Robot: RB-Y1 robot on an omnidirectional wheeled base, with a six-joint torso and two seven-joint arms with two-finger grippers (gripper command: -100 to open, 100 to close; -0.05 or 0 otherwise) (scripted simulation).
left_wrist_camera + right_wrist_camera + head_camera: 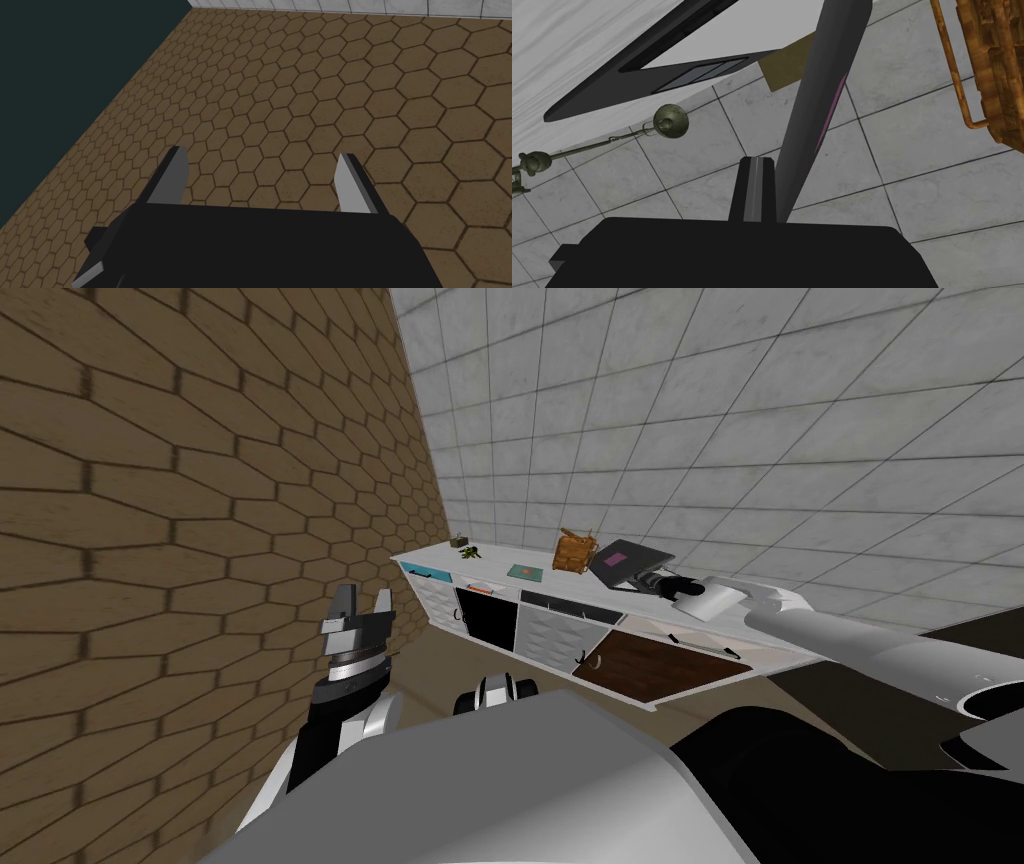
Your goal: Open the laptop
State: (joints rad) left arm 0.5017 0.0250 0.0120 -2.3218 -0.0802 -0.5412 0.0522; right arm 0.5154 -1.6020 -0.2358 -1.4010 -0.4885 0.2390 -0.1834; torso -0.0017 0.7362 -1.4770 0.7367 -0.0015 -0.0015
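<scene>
Right gripper (769,167) rests closed against the half-open laptop lid (824,70)

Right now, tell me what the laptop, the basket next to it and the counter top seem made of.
The laptop has a smooth, matte, dark grey shell with no grain; it could be plastic or metal, I cannot tell which. The basket is orange-brown with ribbed sides and a thin bent frame, so likely wicker or wood. The counter top is plain white and faintly streaked; its material is unclear.

The right gripper (776,172) rests closed against one side of the dark laptop lid (824,85), one finger (755,190) flat against it; the laptop base (587,99) splays away from the lid; a green lamp (671,120) and a brown basket (994,70) stand near.
</scene>
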